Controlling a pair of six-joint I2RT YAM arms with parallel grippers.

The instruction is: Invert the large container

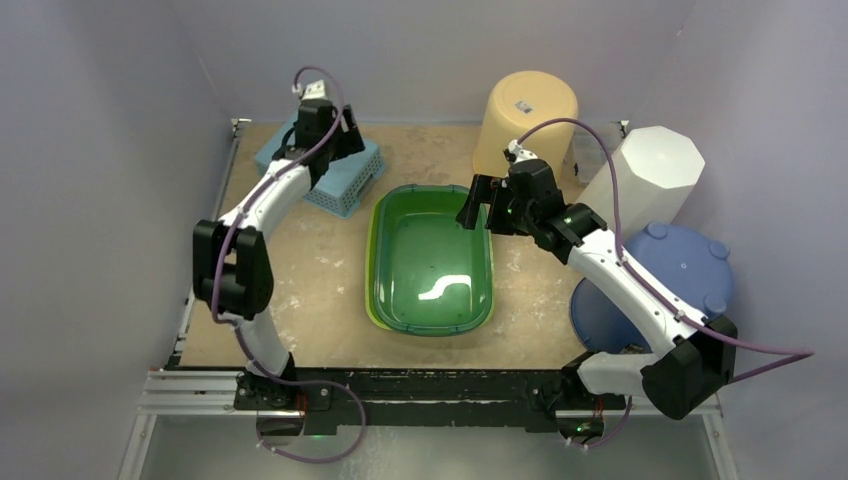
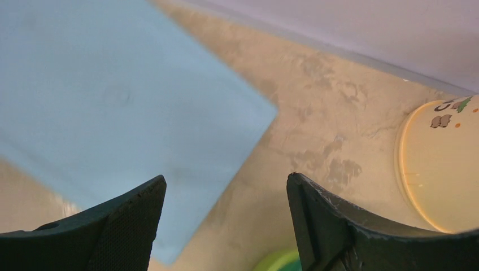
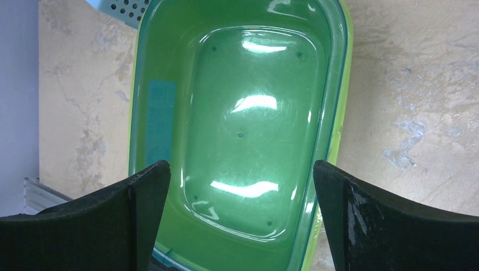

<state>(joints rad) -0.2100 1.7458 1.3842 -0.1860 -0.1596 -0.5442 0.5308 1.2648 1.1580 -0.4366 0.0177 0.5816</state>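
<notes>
The large container is a green tub standing open side up in the middle of the table. In the right wrist view I look down into the glossy, empty inside of the tub. My right gripper hovers over the tub's far right end, open, with nothing between its fingers. My left gripper is at the back left above a light blue basket. It is open and holds nothing. The basket's flat blue surface fills the left of that view.
A beige bucket stands bottom up at the back, its side also in the left wrist view. A white octagonal bin and a round blue container crowd the right side. Grey walls close in the table.
</notes>
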